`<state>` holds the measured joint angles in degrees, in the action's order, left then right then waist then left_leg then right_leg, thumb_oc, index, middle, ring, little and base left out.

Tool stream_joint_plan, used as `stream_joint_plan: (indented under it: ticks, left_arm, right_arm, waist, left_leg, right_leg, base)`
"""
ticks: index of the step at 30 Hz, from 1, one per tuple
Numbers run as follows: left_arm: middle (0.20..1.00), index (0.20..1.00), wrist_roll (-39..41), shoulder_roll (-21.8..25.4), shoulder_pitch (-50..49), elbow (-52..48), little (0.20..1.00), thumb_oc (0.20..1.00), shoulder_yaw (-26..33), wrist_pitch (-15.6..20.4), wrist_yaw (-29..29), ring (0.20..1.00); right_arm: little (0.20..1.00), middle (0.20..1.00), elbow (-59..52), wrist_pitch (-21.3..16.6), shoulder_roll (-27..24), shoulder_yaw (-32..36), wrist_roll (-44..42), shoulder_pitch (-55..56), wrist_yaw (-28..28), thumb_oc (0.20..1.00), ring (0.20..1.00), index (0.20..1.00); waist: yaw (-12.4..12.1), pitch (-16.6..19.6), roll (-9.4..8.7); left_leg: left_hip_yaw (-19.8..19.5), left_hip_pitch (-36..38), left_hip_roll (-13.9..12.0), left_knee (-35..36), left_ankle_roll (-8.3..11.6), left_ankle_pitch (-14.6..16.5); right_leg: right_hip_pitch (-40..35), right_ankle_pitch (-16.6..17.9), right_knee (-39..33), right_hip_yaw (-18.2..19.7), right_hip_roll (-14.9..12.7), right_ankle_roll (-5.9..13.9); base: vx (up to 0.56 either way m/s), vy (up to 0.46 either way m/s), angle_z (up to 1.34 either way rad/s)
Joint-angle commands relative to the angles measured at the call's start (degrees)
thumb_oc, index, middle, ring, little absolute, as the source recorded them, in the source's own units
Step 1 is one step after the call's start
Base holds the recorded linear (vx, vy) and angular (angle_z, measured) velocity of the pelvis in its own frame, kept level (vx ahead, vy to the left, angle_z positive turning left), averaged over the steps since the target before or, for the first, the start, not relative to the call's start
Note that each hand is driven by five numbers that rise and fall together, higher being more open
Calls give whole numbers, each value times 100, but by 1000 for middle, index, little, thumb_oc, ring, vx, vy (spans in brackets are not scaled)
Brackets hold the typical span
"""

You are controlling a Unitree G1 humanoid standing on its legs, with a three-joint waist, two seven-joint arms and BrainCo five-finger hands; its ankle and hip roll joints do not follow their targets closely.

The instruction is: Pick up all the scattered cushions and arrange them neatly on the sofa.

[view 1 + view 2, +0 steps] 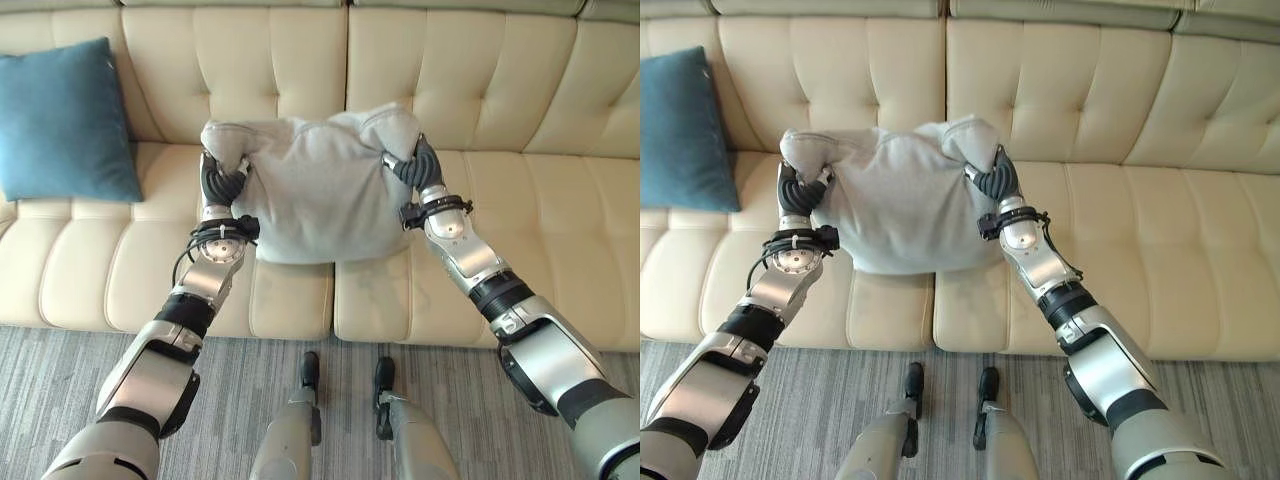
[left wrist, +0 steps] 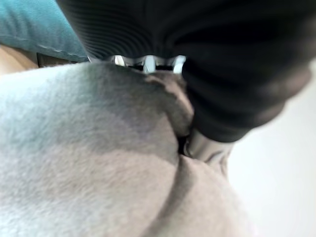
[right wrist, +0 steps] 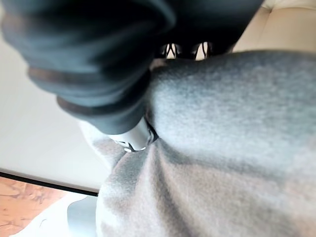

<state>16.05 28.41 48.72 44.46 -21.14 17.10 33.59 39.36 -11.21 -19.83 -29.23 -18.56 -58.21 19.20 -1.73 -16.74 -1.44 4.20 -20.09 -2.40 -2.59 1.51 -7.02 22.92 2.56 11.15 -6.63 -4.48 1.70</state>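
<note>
both hands [image 1: 222, 183] [image 1: 413, 165] grip grey cushion [image 1: 315, 195]; soft, bunched at its corners

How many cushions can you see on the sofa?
2. A grey cushion sits mid-sofa, pinched at its upper corners by the left hand and right hand. A blue cushion leans against the backrest at the sofa's left end. Others may lie outside the views.
</note>
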Motion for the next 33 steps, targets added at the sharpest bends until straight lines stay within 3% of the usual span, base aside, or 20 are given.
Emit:
stream_joint_plan:
  ticks: [1, 2, 4, 11, 17, 20, 25, 26, 31, 32, 33]
  left_arm:
    - [200, 200, -383, -5, 1330, -288, 200, 200, -442, 724, 199, 200]
    - [200, 200, -290, 21, 1438, -208, 200, 200, -452, 730, 157, 200]
    - [1000, 1000, -102, 79, 1695, 99, 1000, 1000, -584, 660, -34, 1000]
    - [1000, 1000, 87, 413, 2222, 879, 1000, 1000, -894, 475, -513, 1000]
    - [1000, 1000, 1094, 1070, 2225, 779, 1000, 1000, -361, 694, -722, 1000]
    - [1000, 1000, 1443, 1412, 2245, 1145, 1000, 1000, -143, 672, -891, 1000]
    - [1000, 1000, 1511, 1480, 2236, 1239, 1000, 1000, -105, 655, -937, 1000]
    - [1000, 1000, 1537, 1671, 1913, 1265, 1000, 1000, 56, 638, -1047, 1000]
    - [1000, 1000, 1376, 1660, 979, 580, 1000, 1000, 410, 665, -1093, 1000]
    - [1000, 1000, 1192, 1535, 73, -269, 1000, 1000, 684, 719, -1171, 1000]
    - [1000, 1000, 1198, 1419, -367, -475, 1000, 1000, 842, 740, -1258, 1000]
  right_arm:
    - [200, 200, -146, -737, 498, -446, 136, -1216, 32, 200, 200, 200]
    - [200, 200, -39, -709, 498, -476, 117, -1313, 55, 200, 200, 200]
    - [1000, 1000, 202, -649, 466, -535, 57, -1456, 38, 1000, 1000, 1000]
    - [1000, 1000, 815, -548, -3, -494, -315, -1870, -39, 1000, 1000, 1000]
    - [1000, 1000, 977, -688, -1018, 155, -970, -2124, 278, 1000, 1000, 1000]
    - [1000, 1000, 1070, -778, -1264, 426, -1351, -2115, 327, 1000, 1000, 1000]
    - [1000, 1000, 1090, -805, -1296, 469, -1467, -2097, 277, 1000, 1000, 1000]
    - [1000, 1000, 977, -844, -1451, 532, -1658, -1833, 112, 1000, 1000, 1000]
    - [1000, 1000, 414, -912, -1573, 781, -1792, -1137, -90, 1000, 1000, 1000]
    - [1000, 1000, -313, -907, -1664, 985, -1633, -397, -286, 1000, 1000, 1000]
    - [1000, 1000, -667, -913, -1665, 1108, -1538, 39, -385, 1000, 1000, 1000]
  waist:
    - [-33, 216, -131]
    - [-22, 213, -118]
    - [-8, 193, -85]
    - [36, 61, -5]
    - [38, 89, 22]
    - [71, 142, 20]
    - [86, 159, 15]
    - [116, 180, 12]
    - [115, 179, 6]
    - [105, 136, -6]
    - [118, 137, -11]
  left_leg:
    - [-90, 65, -375, -375, 422, 660]
    - [-92, 14, -378, -331, 426, 628]
    - [-102, -97, -374, -276, 433, 565]
    - [-137, -174, -370, -98, 481, 436]
    - [-182, -112, -344, 116, 506, 391]
    - [-163, -57, -329, 145, 502, 416]
    - [-155, -75, -317, 138, 497, 390]
    - [-119, -37, -310, 111, 492, 421]
    - [-109, 14, -298, 42, 483, 462]
    - [-111, 42, -290, 12, 470, 480]
    - [-100, 80, -285, 8, 461, 490]
  right_leg:
    - [-23, -221, -240, 416, -347, 714]
    - [37, -212, -257, 422, -335, 726]
    - [154, -167, -290, 414, -329, 731]
    - [270, -88, -396, 393, -327, 775]
    - [210, -36, -524, 351, -346, 818]
    - [174, -31, -550, 367, -357, 829]
    - [187, 15, -574, 374, -369, 832]
    - [143, 36, -584, 393, -387, 830]
    - [67, 55, -595, 403, -411, 809]
    - [-2, 51, -606, 381, -429, 796]
    - [-40, 44, -611, 385, -437, 789]
  base:
    - [0, 0, 0]
    - [-4, -12, 5]
    - [0, 0, 0]
    - [0, 0, 0]
    - [26, 9, 3]
    - [19, 29, 3]
    - [8, 17, 0]
    - [11, 51, 0]
    - [3, 18, -2]
    - [5, 20, 3]
    - [32, 35, 4]
